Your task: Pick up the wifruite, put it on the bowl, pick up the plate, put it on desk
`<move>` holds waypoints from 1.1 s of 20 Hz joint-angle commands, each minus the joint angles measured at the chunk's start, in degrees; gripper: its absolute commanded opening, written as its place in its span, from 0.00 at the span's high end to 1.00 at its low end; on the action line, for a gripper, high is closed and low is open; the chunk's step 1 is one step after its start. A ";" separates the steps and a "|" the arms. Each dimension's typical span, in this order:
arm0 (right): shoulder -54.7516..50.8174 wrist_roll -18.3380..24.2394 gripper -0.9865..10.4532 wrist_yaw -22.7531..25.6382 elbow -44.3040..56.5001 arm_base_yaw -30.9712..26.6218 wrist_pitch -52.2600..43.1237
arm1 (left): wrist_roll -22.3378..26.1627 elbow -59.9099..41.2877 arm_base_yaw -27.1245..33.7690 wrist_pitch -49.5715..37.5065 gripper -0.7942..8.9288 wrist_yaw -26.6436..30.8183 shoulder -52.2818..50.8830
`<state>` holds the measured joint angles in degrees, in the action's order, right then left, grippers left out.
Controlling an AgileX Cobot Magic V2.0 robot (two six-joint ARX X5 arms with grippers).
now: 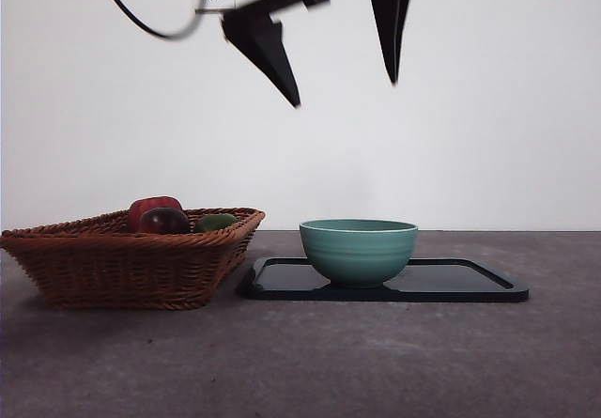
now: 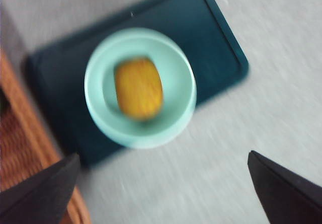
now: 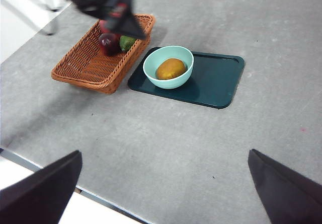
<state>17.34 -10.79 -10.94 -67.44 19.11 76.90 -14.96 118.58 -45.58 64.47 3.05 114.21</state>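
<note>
Sitting already inside the bowl [image 2: 140, 87]: the wifruite [image 2: 138, 88], lying on the bottom with its long axis across the bowl, rim all around it. Resting in turn on the dark tray [image 3: 216, 80], toward the tray end nearest the wicker basket [image 3: 95, 63], with the other end of the tray lying bare.

Hanging high above the bowl with jaws spread wide and holding nothing: the left hand [image 1: 343, 80], seen in the front view as two black tips well above the rim. Looking almost straight down at the fruit in its own wrist view, though blurred by motion, so exact edges hard to tell.

Waiting farther back over the near part of the surface [image 3: 166, 143]: the right hand [image 3: 163, 189], also open and empty, looking at the whole scene from a distance.

Judging the fruit step as not yet done and the left hand's going down into the bowl for the fruit as next. Being nearer, the left hand, and standing over the bowl and not over a tray edge. Needing later a grip on the tray's thin raised rim, probably at the bare end away from the basket. Lying close beside the basket, one short end of the tray, so little room there. Staying open on the far side and in front of the tray, much free surface for setting it down. Risking a sliding bowl if tilting the tray.
</note>
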 commanded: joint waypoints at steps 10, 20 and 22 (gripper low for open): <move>0.11 -0.57 0.43 -0.22 -0.61 0.26 4.28 | 6.69 8.33 1.77 -7.21 0.45 -0.09 18.12; 0.11 -0.57 0.43 -0.22 -0.61 0.26 4.28 | 5.70 8.33 1.92 -6.80 0.45 -0.15 22.38; 0.11 -0.57 0.43 -0.22 -0.61 0.26 4.28 | 5.70 8.33 2.08 -6.80 0.45 -0.15 22.67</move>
<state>17.34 -10.79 -10.94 -67.44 19.11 76.90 -8.95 125.23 -43.33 58.04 3.01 134.96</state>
